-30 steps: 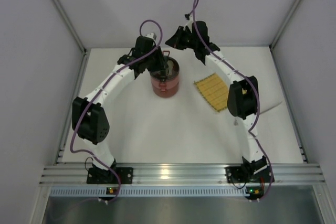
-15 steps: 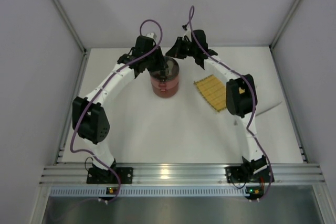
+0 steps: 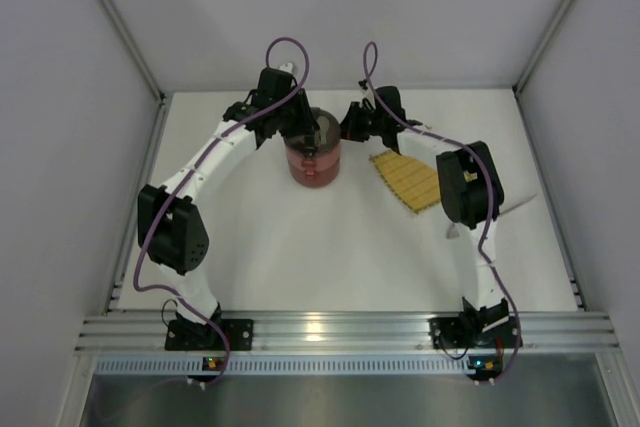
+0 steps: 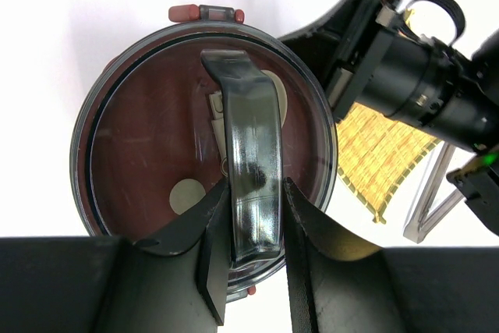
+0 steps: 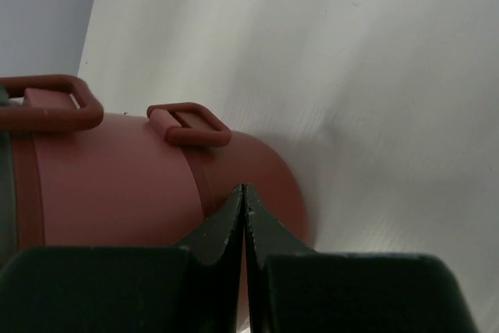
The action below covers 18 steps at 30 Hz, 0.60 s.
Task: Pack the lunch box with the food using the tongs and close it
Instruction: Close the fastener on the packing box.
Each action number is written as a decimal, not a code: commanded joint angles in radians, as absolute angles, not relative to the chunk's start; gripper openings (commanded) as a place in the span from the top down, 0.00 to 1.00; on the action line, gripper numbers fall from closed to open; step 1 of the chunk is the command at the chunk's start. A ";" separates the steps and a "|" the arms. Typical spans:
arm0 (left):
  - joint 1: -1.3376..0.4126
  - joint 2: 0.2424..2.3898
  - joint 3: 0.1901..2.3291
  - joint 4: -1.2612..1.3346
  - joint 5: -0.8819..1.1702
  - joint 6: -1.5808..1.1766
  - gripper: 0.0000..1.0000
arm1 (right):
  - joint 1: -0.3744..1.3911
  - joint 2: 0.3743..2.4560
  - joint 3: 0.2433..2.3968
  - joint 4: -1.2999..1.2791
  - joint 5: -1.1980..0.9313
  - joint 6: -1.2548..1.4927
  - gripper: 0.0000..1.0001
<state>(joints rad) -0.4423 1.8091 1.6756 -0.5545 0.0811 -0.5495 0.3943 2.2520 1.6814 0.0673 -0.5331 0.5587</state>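
Left jaws on lunch box [image 4: 140, 154] handle [image 4: 251, 138]

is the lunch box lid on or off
On: the lid covers the lunch box top, and the left gripper clamps its dark handle.

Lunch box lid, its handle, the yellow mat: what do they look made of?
The lid: likely hard plastic, dark red, semi-gloss; fine scratches show, and the rim looks clear.
The handle: glossy dark moulded plastic, maybe translucent; sharp highlights run along its curve.
The mat: woven slats, bamboo or straw-like, matte; a ribbed grid is visible.
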 commanded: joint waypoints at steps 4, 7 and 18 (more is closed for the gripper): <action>-0.449 1.891 1.608 -0.818 0.026 -0.505 1.00 | 0.431 2.045 1.550 0.247 -0.597 0.572 1.00; -0.449 1.898 1.608 -0.816 0.021 -0.503 0.99 | 0.451 1.993 1.479 0.273 -0.595 0.581 1.00; -0.451 1.894 1.585 -0.807 0.011 -0.500 0.67 | 0.581 1.895 1.378 0.249 -0.510 0.555 1.00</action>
